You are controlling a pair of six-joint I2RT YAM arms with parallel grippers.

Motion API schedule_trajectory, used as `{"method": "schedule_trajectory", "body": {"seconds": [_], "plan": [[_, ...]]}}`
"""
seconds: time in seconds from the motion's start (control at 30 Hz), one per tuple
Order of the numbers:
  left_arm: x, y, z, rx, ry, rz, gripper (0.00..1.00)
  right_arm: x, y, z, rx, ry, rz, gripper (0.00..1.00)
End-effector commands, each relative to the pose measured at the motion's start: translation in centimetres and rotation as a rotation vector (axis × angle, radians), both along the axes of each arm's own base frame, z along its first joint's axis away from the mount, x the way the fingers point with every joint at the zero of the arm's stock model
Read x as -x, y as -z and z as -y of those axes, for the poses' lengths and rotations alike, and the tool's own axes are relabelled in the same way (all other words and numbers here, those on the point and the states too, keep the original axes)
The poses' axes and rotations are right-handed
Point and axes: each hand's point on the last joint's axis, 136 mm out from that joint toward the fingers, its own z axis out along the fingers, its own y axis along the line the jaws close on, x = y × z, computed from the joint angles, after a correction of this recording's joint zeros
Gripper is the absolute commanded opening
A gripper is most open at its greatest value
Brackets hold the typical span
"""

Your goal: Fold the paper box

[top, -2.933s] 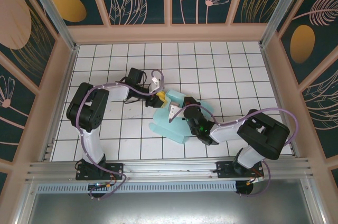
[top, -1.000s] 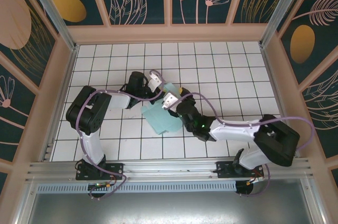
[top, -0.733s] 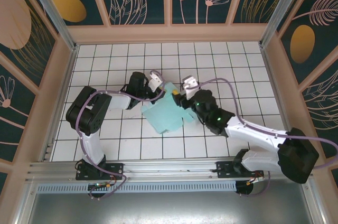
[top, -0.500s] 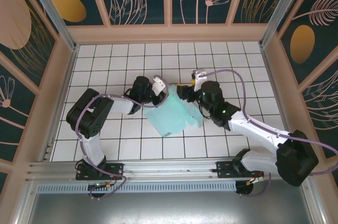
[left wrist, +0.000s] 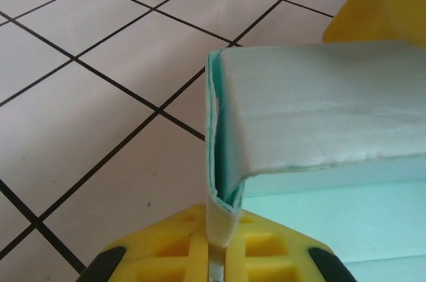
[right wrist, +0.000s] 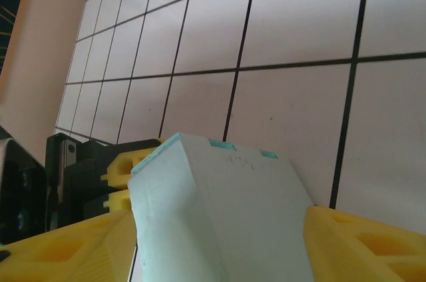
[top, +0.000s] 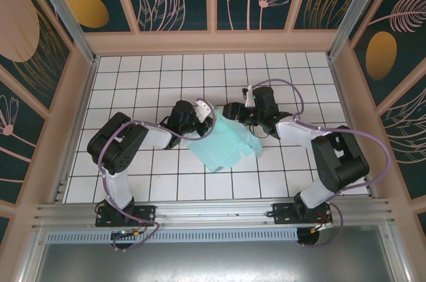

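Tiles [top: 133, 76] bear paper box [top: 226, 145], jaws hiding far edge.

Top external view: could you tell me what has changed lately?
The right gripper turned and opened at the far edge of the paper box, now straddling it. Its flaps drew in. The left gripper closed on its far left corner.

Folded mint corner of the paper box [left wrist: 319, 109] in the closed left end effector [left wrist: 214, 255], over white tiles [left wrist: 86, 122].
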Motion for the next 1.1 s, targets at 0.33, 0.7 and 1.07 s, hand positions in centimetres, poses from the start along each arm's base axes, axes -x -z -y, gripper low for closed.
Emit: {"method": "schedule_trajectory", "body": {"seconds": [0.33,0.7,1.07], "plan": [[-1.0,0.5,1.5,0.061,0.005,-0.023,0.18,-0.3,3.0,-0.4,0.011,-0.007,-0.164,0.62],[-1.8,0.5,2.2,0.086,0.004,-0.019,0.21,0.0,3.3,-1.0,-0.029,-0.036,-0.215,0.61],[-2.0,1.6,2.5,0.101,-0.007,-0.056,0.16,0.3,5.7,0.1,0.03,0.016,-0.274,0.59]]}}
